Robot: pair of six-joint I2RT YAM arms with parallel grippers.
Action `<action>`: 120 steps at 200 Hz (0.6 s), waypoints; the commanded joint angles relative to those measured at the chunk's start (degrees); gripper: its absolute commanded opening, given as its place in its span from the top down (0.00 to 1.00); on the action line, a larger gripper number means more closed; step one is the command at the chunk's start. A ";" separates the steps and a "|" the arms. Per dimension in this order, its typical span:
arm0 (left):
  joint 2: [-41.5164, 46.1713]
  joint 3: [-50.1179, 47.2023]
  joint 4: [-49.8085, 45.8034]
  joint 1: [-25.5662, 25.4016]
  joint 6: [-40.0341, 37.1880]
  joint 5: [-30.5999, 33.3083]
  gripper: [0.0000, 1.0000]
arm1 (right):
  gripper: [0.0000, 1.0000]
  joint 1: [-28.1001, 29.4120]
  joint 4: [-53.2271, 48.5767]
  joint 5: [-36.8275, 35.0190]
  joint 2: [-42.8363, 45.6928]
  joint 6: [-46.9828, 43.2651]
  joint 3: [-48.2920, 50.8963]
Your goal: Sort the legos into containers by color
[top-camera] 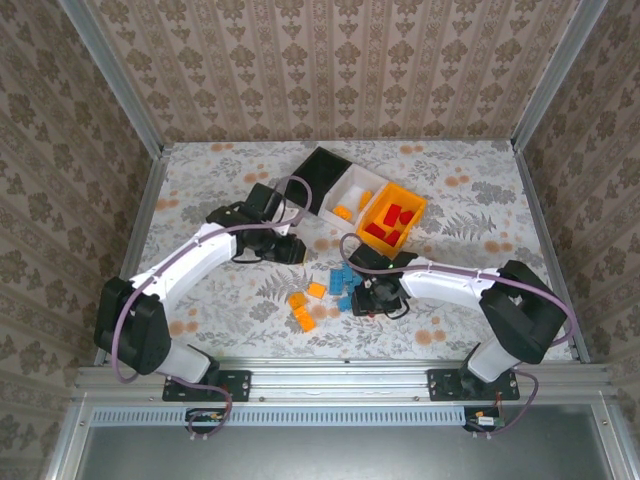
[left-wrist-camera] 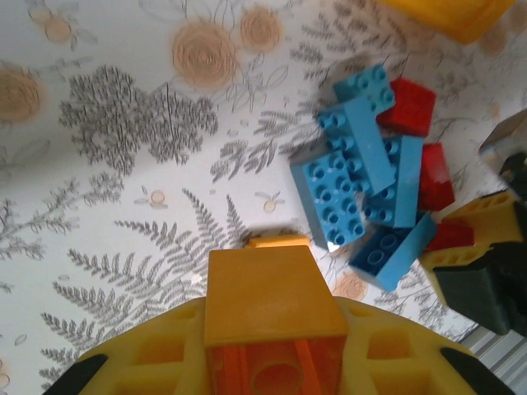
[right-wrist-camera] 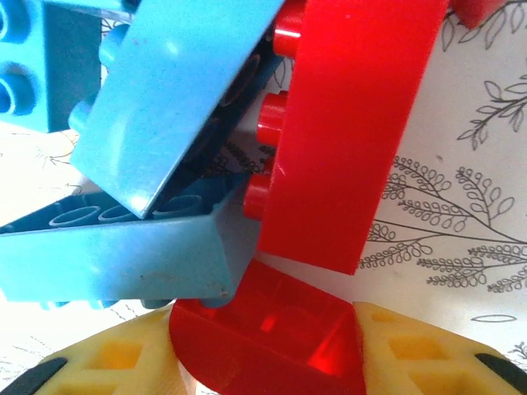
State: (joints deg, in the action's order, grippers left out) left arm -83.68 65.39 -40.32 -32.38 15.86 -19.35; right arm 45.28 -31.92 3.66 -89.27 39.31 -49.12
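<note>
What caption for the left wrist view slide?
Left tool grips an orange plastic lego brick; blue and red plastic bricks piled nearby on floral-patterned tabletop.

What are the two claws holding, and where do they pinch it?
The left claw pinches an orange brick by its opposite sides. The right claw pinches a red brick the same way.
</note>
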 commanded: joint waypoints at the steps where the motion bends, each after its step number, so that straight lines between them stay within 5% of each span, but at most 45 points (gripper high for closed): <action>1: -1.76 4.90 1.51 1.07 1.46 -1.30 0.76 | 0.60 0.18 -3.96 -3.24 4.59 0.64 0.66; 64: -20.18 24.80 6.86 1.01 3.39 -2.08 0.75 | 0.61 -7.97 -5.17 -0.85 17.53 0.91 4.26; 120: -40.41 48.76 0.18 0.65 1.60 0.53 0.75 | 0.61 -19.03 -5.82 2.87 18.92 -3.41 -0.49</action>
State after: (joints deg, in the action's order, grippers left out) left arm -118.91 105.47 -35.29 -31.42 18.37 -20.12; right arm 29.47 -35.53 4.03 -70.98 38.54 -46.09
